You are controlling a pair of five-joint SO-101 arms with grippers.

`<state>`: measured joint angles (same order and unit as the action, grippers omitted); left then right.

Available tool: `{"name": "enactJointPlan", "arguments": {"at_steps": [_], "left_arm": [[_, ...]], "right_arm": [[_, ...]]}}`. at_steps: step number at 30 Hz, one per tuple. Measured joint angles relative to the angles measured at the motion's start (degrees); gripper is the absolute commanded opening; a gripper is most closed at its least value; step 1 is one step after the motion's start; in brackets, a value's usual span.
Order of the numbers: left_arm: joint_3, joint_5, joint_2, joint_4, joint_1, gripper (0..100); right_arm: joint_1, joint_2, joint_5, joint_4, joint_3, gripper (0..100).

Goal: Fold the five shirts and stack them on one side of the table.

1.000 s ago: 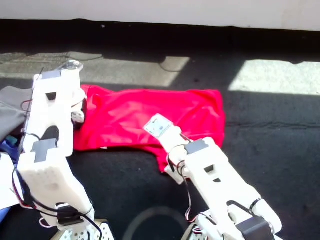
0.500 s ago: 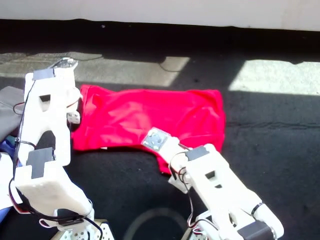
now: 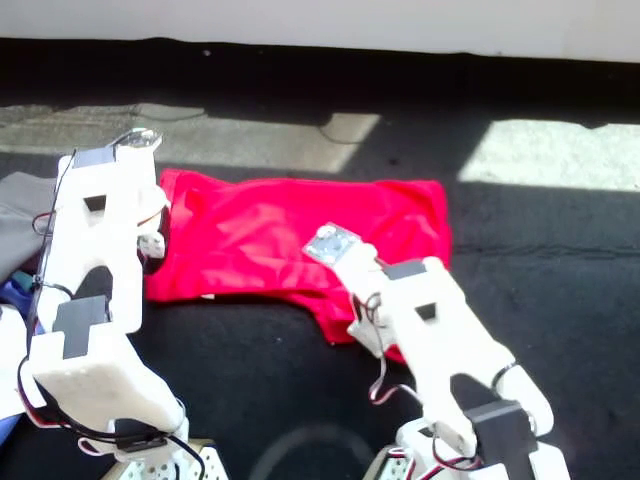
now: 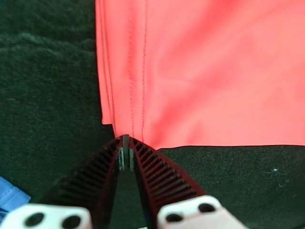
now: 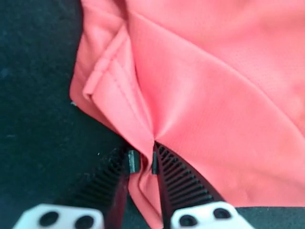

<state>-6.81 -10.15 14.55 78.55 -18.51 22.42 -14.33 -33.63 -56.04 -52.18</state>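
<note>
Left gripper [image 4: 125, 157] hovers shut and empty over a hem corner of the red shirt [image 4: 205, 71]; right gripper [image 5: 142, 162] pinches a fold at its edge

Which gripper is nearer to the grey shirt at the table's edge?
Left. The left gripper is at the red shirt's end beside the grey shirt; the right gripper is at the red shirt's near edge, farther away.

The red shirt [image 3: 290, 230] is showing as thin, smooth cloth, matt, with double stitching running along its hem. The black table cover [image 3: 560, 300] is looking fuzzy and rough, like felt. The left gripper [image 4: 125, 155] and right gripper [image 5: 141, 162] are presenting dark ribbed plastic fingers on white plastic mounts. The left arm [image 3: 95, 240] and right arm [image 3: 440, 330] are wearing smooth white plastic shells.
</note>
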Motion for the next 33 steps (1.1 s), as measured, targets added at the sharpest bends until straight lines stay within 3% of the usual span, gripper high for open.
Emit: {"name": "enactJointPlan", "arguments": {"at_steps": [7,14,19,23,33], "left_arm": [[-0.44,0.00,0.00,0.00,0.09,1],[-0.44,0.00,0.00,0.00,0.09,1],[-0.44,0.00,0.00,0.00,0.09,1],[-0.44,0.00,0.00,0.00,0.09,1],[-0.62,0.00,0.00,-1.93,0.09,1]], "right_arm": [[-3.43,0.44,0.00,-4.75,15.30,0.5],[-6.07,17.23,0.00,-4.84,34.64,1.4],[-6.07,31.82,0.00,-8.00,49.76,17.8],[-6.51,41.14,0.00,-12.84,61.45,16.9],[-12.04,44.92,14.77,-17.32,83.96,15.6]]}}
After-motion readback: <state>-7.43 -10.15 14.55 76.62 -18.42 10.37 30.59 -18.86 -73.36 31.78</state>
